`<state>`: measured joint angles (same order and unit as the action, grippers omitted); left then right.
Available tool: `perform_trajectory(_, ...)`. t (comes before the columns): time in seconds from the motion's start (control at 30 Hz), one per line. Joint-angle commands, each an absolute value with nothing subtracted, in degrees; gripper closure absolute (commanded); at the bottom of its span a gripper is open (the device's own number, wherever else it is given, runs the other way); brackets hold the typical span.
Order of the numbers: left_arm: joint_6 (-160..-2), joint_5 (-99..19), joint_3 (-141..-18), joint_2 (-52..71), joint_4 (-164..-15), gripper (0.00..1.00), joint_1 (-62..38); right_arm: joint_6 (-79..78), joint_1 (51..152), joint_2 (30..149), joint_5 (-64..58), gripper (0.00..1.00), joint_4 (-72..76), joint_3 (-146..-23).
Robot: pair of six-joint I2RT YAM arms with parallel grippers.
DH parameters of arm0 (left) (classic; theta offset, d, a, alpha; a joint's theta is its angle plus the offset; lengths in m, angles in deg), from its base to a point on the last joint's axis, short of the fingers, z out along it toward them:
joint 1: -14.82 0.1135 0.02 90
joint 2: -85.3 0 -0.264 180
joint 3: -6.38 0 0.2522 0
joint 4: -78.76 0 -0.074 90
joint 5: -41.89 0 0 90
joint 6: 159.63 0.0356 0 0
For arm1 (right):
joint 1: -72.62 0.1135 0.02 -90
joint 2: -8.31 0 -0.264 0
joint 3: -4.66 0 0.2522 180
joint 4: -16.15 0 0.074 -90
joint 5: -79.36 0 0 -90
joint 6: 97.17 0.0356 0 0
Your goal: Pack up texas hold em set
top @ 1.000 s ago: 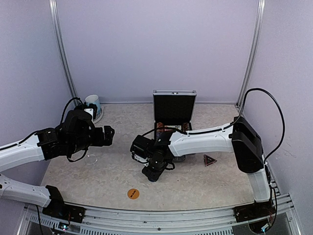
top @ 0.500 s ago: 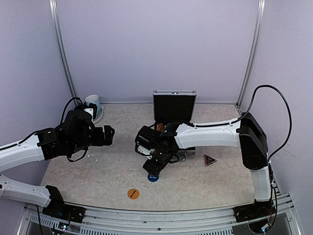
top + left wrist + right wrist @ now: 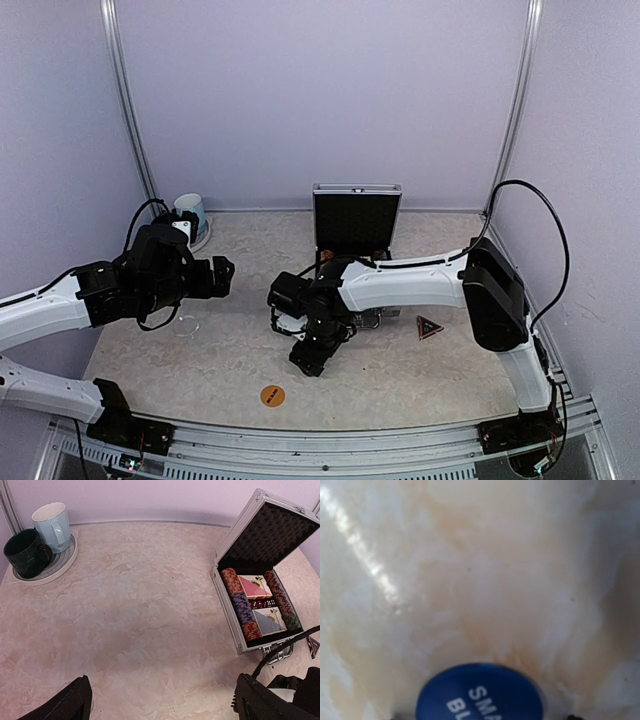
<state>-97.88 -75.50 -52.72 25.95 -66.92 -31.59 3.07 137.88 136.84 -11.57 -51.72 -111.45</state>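
Note:
The silver case (image 3: 226, 598) stands open with its lid up, holding chip stacks (image 3: 242, 611) and two card decks (image 3: 268, 620); it also shows in the top view (image 3: 356, 222). My right gripper (image 3: 305, 362) points straight down at the table just in front of the case. In the right wrist view the blue button (image 3: 480, 694) lies flat on the table between the tips of my right gripper (image 3: 484, 716), which stand apart on either side. The orange button (image 3: 272, 396) and the dark triangular marker (image 3: 429, 327) lie on the table. My left gripper (image 3: 222, 275) hovers open and empty.
A dark green mug (image 3: 24, 553) and a light blue mug (image 3: 52, 524) sit on a round plate (image 3: 64, 564) at the far left corner. Metal frame posts stand at both back corners. The right arm (image 3: 410, 282) stretches across in front of the case.
Half a second ago my right gripper was already low over the table with the blue button by its fingers; it has barely moved since. The left arm has not moved.

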Motion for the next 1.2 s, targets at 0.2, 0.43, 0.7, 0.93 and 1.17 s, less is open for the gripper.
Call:
perform_trajectory(0.2, -97.5, -75.4, -52.4, 26.0, -68.3, 0.01, -31.1, 1.7, 139.6, 143.6, -12.2, 0.3, -57.9, -118.2)
perform_trajectory(0.43, -97.3, -75.4, -52.4, 26.2, -68.3, 0.01, -30.9, 1.7, 140.2, 145.3, -13.1, 0.36, -59.5, -118.9)
perform_trajectory(0.7, -97.2, -75.2, -52.6, 26.3, -68.3, 0.01, -30.7, 2.4, 140.2, 143.7, -15.4, 0.51, -58.9, -118.5)
perform_trajectory(0.93, -97.1, -75.2, -53.0, 26.4, -68.1, 0.01, -30.7, 2.8, 139.8, 141.9, -16.6, 0.52, -57.8, -119.6)
perform_trajectory(1.17, -97.3, -75.1, -52.9, 26.4, -68.1, 0.01, -30.7, 4.1, 137.8, 138.2, -17.1, 0.53, -55.8, -120.1)
